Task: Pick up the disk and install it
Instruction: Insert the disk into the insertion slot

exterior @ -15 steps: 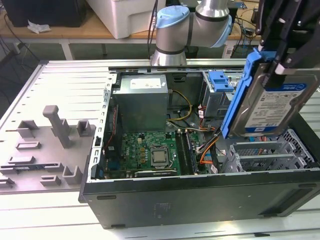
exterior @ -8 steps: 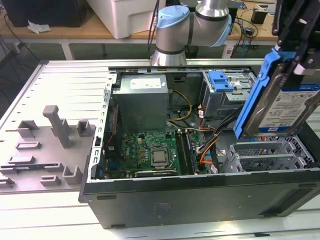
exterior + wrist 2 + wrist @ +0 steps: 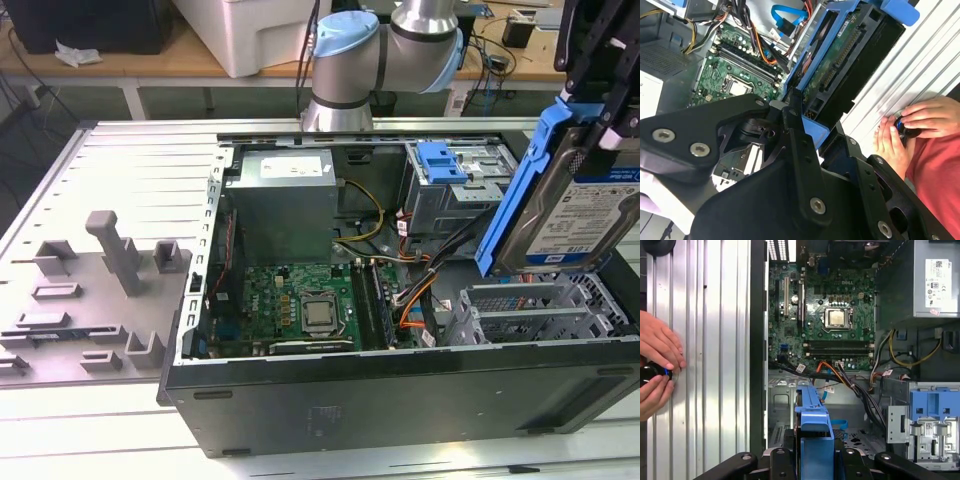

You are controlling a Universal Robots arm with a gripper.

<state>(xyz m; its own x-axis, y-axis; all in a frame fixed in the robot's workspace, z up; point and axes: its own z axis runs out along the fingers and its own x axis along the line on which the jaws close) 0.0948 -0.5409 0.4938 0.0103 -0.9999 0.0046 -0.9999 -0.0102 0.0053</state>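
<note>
In the exterior view the gripper [image 3: 598, 118] is clamped on the disk [image 3: 572, 215]. The disk hangs tilted in the air at about 2 o'clock from the motherboard [image 3: 300, 305], above the silver drive cage [image 3: 540, 310] at the 3 o'clock end of the open computer case [image 3: 400, 405]. I judge the pick-up done and the installing in hand. Seating the disk would call for squaring its blue frame [image 3: 515, 190] with the cage slot.

In the second wrist view the fingers [image 3: 790, 117] press on either side of the blue frame, and the disk's circuit side faces the camera. A person's hands [image 3: 917, 122] rest on the ribbed table beside the case.

In the first wrist view the frame's edge points into the case, toward the cage.

Count: one disk, one gripper, one case, two hands, one further blue tray [image 3: 935, 407].
</note>
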